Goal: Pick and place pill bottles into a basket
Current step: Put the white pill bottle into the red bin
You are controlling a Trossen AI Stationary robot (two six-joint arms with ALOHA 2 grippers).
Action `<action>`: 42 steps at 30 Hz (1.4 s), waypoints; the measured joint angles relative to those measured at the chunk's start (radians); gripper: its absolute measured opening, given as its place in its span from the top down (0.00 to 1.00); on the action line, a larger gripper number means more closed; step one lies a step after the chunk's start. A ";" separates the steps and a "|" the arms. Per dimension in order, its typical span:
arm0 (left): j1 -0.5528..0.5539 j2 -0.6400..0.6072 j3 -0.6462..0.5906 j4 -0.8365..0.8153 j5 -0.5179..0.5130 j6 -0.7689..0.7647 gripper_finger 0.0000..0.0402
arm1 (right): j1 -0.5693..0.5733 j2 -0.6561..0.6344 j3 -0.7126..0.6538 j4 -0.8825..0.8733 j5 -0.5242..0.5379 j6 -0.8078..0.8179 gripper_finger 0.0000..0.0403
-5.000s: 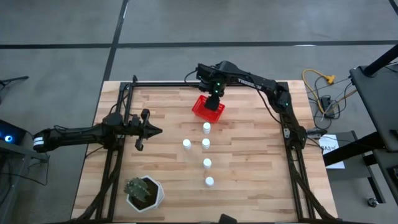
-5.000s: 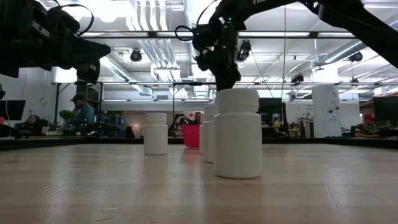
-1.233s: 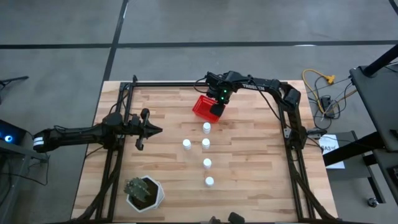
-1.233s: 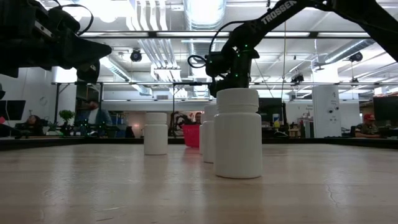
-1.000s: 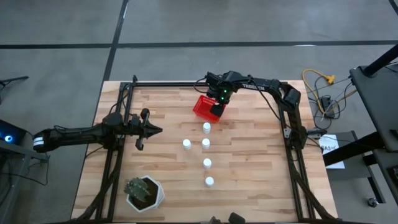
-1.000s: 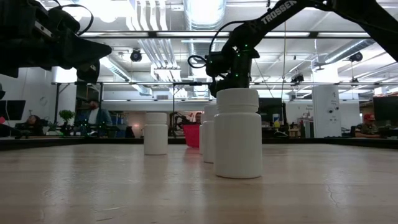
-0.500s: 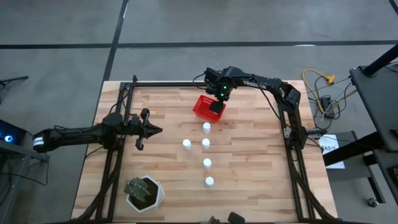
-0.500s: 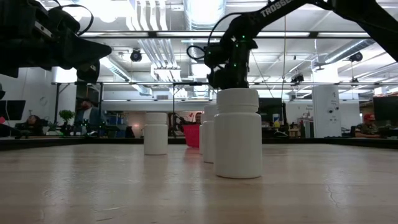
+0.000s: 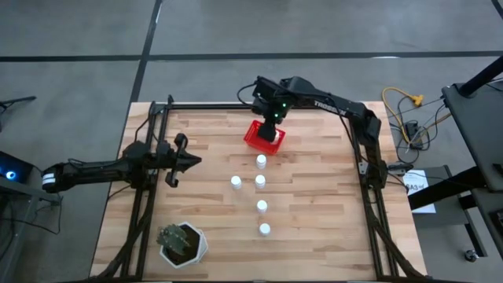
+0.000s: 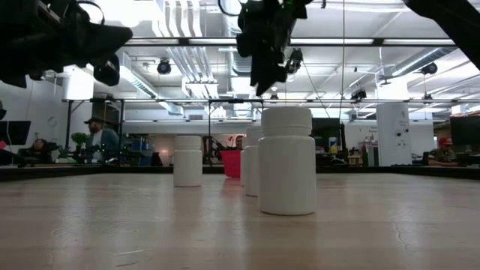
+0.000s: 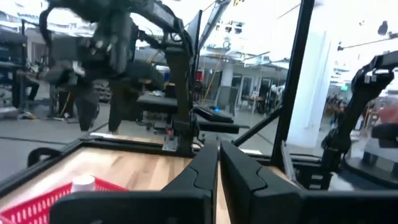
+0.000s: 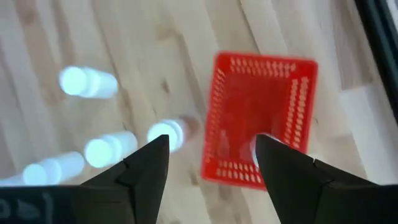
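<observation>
Right hand (image 12: 211,163), open and empty, hovers above the small red slotted plastic basket (image 9: 263,136); next: reach toward 6 o'clock for the nearest white capped pill bottle (image 9: 261,161)

Five pill bottles (image 9: 261,182) crowd mid-table — bare wood lies between them and the plant pot (image 9: 182,242).

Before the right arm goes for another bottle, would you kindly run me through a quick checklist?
1. Right tool open and empty: ok.
2. Right tool clear above the red basket: ok.
3. One bottle already inside the basket: ok.
4. Five pill bottles upright on the table: ok.
5. Left tool shut, parked at the table's left, away from the bottles: ok.
6. Whether the basketed bottle stands upright: cannot tell.
</observation>
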 joint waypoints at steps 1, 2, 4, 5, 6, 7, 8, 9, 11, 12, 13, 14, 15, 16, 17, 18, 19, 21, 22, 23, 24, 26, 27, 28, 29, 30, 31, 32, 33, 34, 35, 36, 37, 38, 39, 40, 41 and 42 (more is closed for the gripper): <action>0.000 0.001 0.000 -0.001 -0.001 -0.001 1.00 | 0.013 -0.001 0.006 0.000 0.001 0.000 0.43; 0.000 0.002 0.000 0.000 -0.001 0.003 1.00 | 0.027 -0.001 0.011 0.001 0.000 0.001 0.43; 0.000 0.003 0.000 -0.001 -0.001 0.012 1.00 | 0.055 -0.001 0.013 0.003 -0.001 0.008 0.43; 0.000 0.003 0.000 -0.001 -0.002 0.013 1.00 | 0.068 -0.001 0.011 0.003 -0.001 0.011 0.43; 0.000 0.003 0.000 -0.001 -0.005 0.013 1.00 | 0.081 -0.001 0.007 0.003 0.000 0.014 0.43; 0.000 0.002 0.000 -0.001 -0.006 0.014 1.00 | 0.095 -0.001 0.004 0.002 0.002 0.014 0.43; 0.000 0.002 0.000 -0.001 -0.007 0.015 1.00 | 0.106 -0.001 -0.001 0.004 0.003 0.013 0.43; 0.000 0.002 0.000 -0.001 -0.008 0.016 1.00 | 0.117 -0.001 -0.007 0.004 0.004 0.013 0.43; 0.000 0.002 0.000 -0.001 -0.008 0.016 1.00 | 0.139 0.000 -0.017 0.010 0.004 0.015 0.43; 0.000 0.002 0.000 -0.001 -0.009 0.016 1.00 | 0.146 0.000 -0.021 0.010 0.004 0.016 0.43; 0.000 0.002 0.000 -0.001 -0.009 0.016 1.00 | 0.154 0.000 -0.025 0.009 0.007 0.018 0.43; 0.000 0.002 0.000 -0.001 -0.009 0.016 1.00 | 0.160 0.000 -0.027 0.010 0.009 0.020 0.43; 0.000 0.002 0.000 -0.001 -0.009 0.016 1.00 | 0.165 0.000 -0.028 0.009 0.015 0.021 0.43; 0.000 0.002 0.000 -0.001 -0.009 0.016 1.00 | 0.169 0.000 -0.029 0.010 0.027 0.022 0.43; 0.000 0.002 0.000 -0.001 -0.010 0.016 1.00 | 0.173 0.000 -0.031 0.009 0.036 0.022 0.43; 0.000 0.002 0.000 -0.001 -0.010 0.015 1.00 | 0.177 0.000 -0.031 0.008 0.037 0.024 0.43; 0.000 0.002 0.000 -0.001 -0.010 0.011 1.00 | 0.182 0.000 -0.031 0.008 0.038 0.029 0.43; 0.000 0.002 0.000 -0.001 -0.010 0.010 1.00 | 0.195 -0.004 -0.031 0.008 0.039 0.037 0.44; 0.000 0.002 0.000 -0.001 -0.010 0.010 1.00 | 0.203 -0.010 -0.032 0.009 0.040 0.038 0.44; 0.000 0.002 0.000 -0.001 -0.010 0.010 1.00 | 0.210 -0.021 -0.032 0.012 0.044 0.041 0.44; 0.000 0.002 0.000 -0.001 -0.010 0.010 1.00 | 0.217 -0.035 -0.032 0.018 0.055 0.049 0.44; 0.000 0.002 0.000 -0.001 -0.010 0.010 1.00 | 0.229 -0.072 -0.034 0.048 0.077 0.062 0.45; 0.000 0.002 0.000 -0.001 -0.010 0.010 1.00 | 0.234 -0.093 -0.041 0.069 0.089 0.070 0.46; 0.000 0.002 0.000 -0.001 -0.010 0.013 1.00 | 0.237 -0.119 -0.052 0.101 0.098 0.083 0.46; 0.000 0.002 0.000 -0.001 -0.010 0.016 1.00 | 0.241 -0.148 -0.072 0.142 0.109 0.093 0.47; 0.000 0.002 0.000 -0.001 -0.010 0.016 1.00 | 0.244 -0.176 -0.100 0.186 0.113 0.102 0.47; 0.000 0.002 0.000 -0.001 -0.010 0.017 1.00 | 0.246 -0.210 -0.136 0.234 0.112 0.114 0.48; 0.000 0.002 0.000 -0.001 -0.010 0.017 1.00 | 0.247 -0.244 -0.180 0.286 0.112 0.129 0.48; 0.000 0.002 0.000 -0.001 -0.010 0.018 1.00 | 0.249 -0.276 -0.232 0.336 0.112 0.142 0.49; 0.000 0.002 0.000 0.000 -0.009 0.018 1.00 | 0.251 -0.316 -0.292 0.390 0.112 0.161 0.49; 0.000 0.002 0.000 -0.001 -0.010 0.018 1.00 | 0.252 -0.352 -0.363 0.443 0.112 0.180 0.50; 0.000 0.002 0.000 -0.001 -0.010 0.018 1.00 | 0.255 -0.391 -0.435 0.501 0.113 0.200 0.51; 0.000 0.002 0.001 -0.001 -0.010 0.018 1.00 | 0.256 -0.431 -0.511 0.565 0.113 0.226 0.51; 0.000 0.001 0.002 -0.001 -0.010 0.018 1.00 | 0.261 -0.472 -0.592 0.631 0.113 0.249 0.52; 0.000 0.001 0.004 -0.001 -0.010 0.018 1.00 | 0.267 -0.512 -0.669 0.703 0.113 0.270 0.52; 0.000 0.002 0.006 0.000 -0.010 0.018 1.00 | 0.273 -0.556 -0.745 0.784 0.111 0.286 0.53; 0.000 0.002 0.008 0.000 -0.010 0.018 1.00 | 0.281 -0.599 -0.818 0.868 0.105 0.294 0.54; 0.000 0.002 0.010 0.000 -0.010 0.018 1.00 | 0.292 -0.642 -0.890 0.968 0.104 0.306 0.54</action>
